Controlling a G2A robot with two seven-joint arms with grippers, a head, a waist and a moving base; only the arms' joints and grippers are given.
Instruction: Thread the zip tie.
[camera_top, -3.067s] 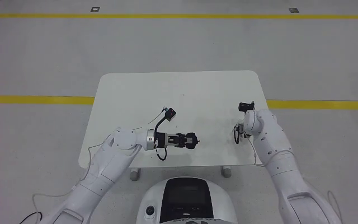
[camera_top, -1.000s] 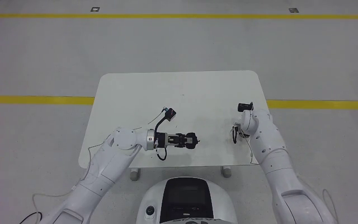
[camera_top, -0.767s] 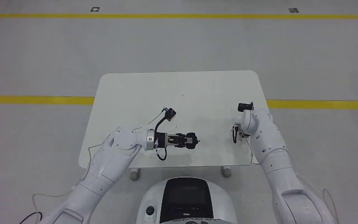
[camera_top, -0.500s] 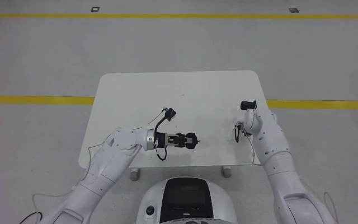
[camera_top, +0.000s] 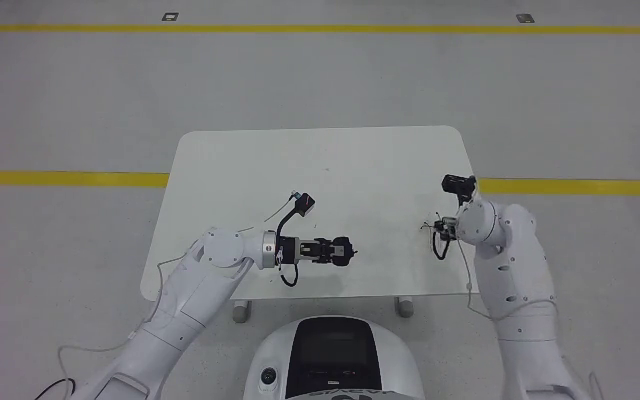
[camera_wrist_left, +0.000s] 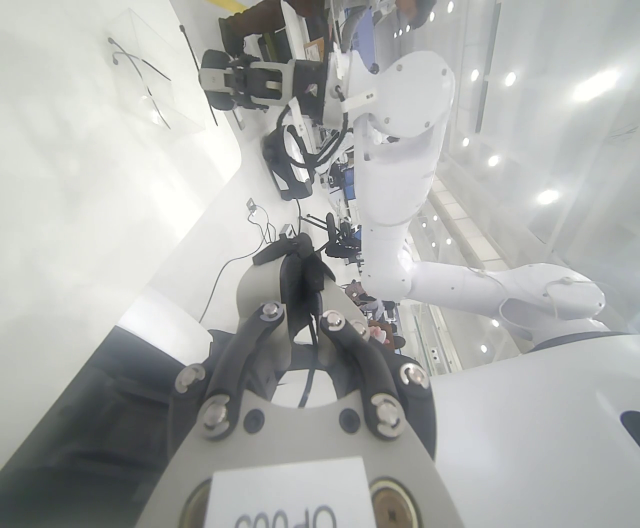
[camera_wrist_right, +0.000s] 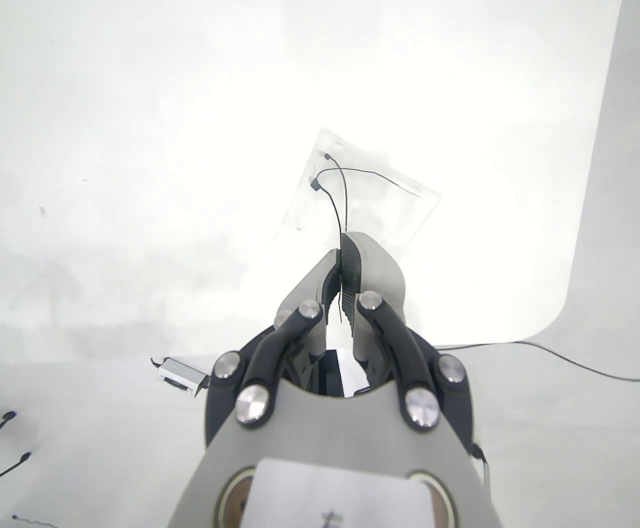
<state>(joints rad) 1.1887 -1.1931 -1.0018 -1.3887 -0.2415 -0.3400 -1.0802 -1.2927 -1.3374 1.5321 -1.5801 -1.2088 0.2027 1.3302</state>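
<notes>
- White table on a grey floor crossed by yellow lines, seen from above.
- Lower centre-left of the top view: left gripper sits above the table's near edge. Its fingers are pressed together on a thin black strip that runs back between them.
- Centre of the right wrist view: a clear tray lies flat on the table, with two loose ties crossed inside.
- Right of the top view, near the table's right edge: right gripper is pinched tight on the zip tie, which sticks out past the fingertips toward the tray.
</notes>
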